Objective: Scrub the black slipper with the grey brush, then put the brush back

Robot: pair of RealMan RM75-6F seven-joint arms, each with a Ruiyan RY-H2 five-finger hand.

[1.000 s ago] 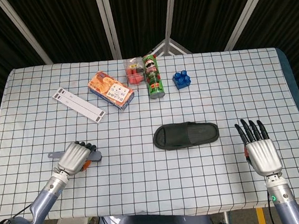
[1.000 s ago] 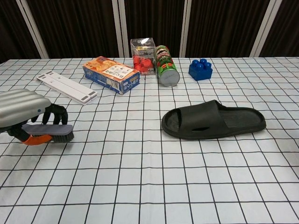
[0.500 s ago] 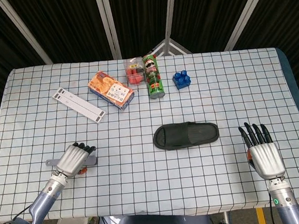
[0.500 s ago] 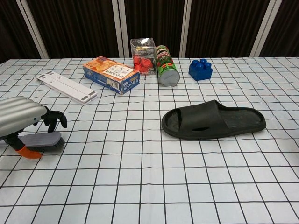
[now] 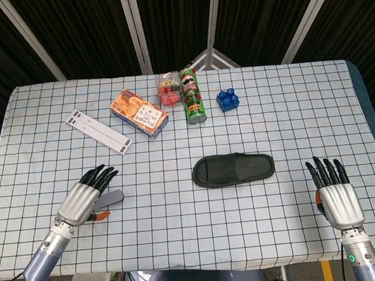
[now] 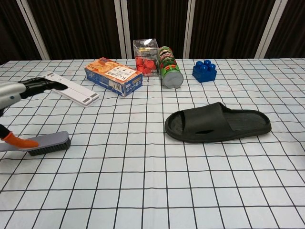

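Note:
The black slipper (image 5: 233, 169) (image 6: 218, 123) lies sole down near the table's middle, toe end to the left. The grey brush (image 6: 45, 142) (image 5: 108, 200) lies flat on the checked cloth at the front left. My left hand (image 5: 81, 199) (image 6: 28, 88) hovers just above it, fingers stretched out and apart, holding nothing. My right hand (image 5: 337, 196) is open at the front right edge, fingers straight and pointing away, well right of the slipper; the chest view does not show it.
Along the back stand a white flat strip (image 5: 98, 132), an orange snack box (image 5: 139, 113), a clear box of red pieces (image 5: 166, 89), a green can lying down (image 5: 193, 98) and a blue block (image 5: 227, 99).
My left hand has let go of the brush, lifted and spread its fingers; the brush now lies on the cloth. My right hand has drawn back toward the table's front edge.

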